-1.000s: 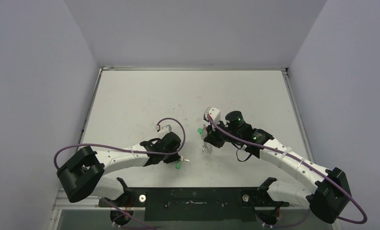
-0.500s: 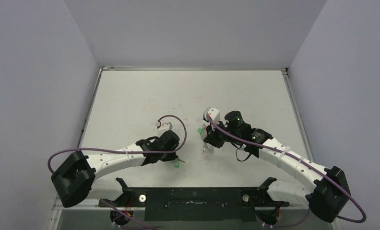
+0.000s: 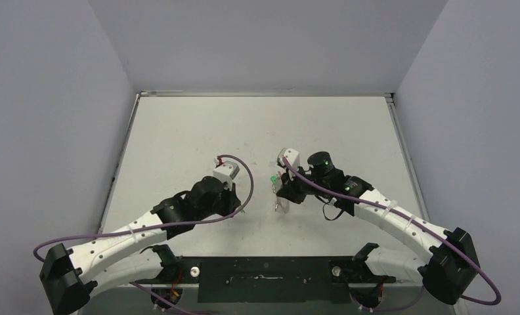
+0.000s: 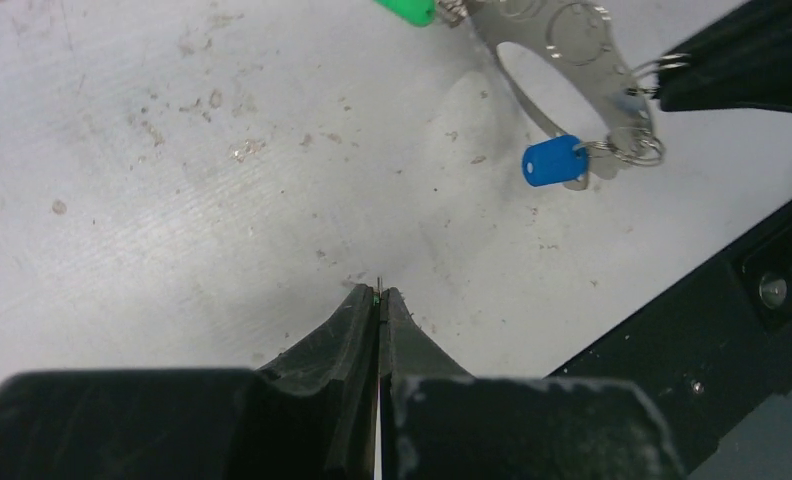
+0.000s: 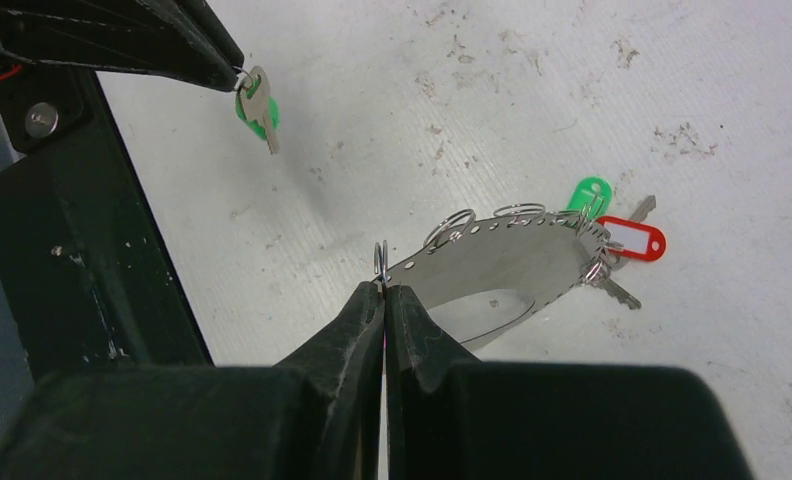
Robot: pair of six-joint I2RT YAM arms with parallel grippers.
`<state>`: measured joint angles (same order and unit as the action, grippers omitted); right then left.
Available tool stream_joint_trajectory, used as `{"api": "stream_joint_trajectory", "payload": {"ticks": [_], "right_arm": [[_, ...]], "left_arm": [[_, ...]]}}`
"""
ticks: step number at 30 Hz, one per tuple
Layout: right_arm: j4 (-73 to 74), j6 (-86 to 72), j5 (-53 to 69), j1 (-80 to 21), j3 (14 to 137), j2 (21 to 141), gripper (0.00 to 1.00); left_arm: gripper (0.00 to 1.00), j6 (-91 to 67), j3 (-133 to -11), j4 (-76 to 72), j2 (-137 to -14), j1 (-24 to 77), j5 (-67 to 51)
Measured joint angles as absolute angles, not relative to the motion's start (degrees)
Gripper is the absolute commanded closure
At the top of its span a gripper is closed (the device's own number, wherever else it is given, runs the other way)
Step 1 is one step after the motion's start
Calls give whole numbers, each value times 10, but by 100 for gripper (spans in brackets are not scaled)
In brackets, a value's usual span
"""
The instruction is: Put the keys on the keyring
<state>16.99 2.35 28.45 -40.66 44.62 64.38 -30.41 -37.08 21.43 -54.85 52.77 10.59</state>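
The keyring (image 5: 502, 255) is silver-grey, its rim dotted with holes. The keys (image 5: 260, 95) are silver, with a green tag (image 5: 589, 195), a white-windowed red tag (image 5: 632, 240) and a blue tag (image 4: 554, 162). The worktop (image 4: 172, 180) is off-white, flecked with dark scuffs.

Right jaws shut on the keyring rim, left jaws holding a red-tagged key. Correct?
No: the left jaws hold a green-tagged key, not a red one, as the right wrist view shows. The right jaws are shut on the keyring rim.
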Motion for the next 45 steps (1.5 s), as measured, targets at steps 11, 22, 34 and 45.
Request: {"api": "stream_joint_trajectory", "payload": {"ticks": [11,22,34,45], "right_arm": [[132,25,348,-407,421,639,100],[116,25,383,-420,421,642,100],[152,67,353,-480,434,658,100],[160,73,328,-508,438,664,100]], "left_arm": [[100,-174,-322,105,-456,528,-11],[100,-153,-303,2,-502,528,-116],[100,-161,-304,-29,-530,536,-155],[100,-174,-304,-42,-535,546,-154]]}}
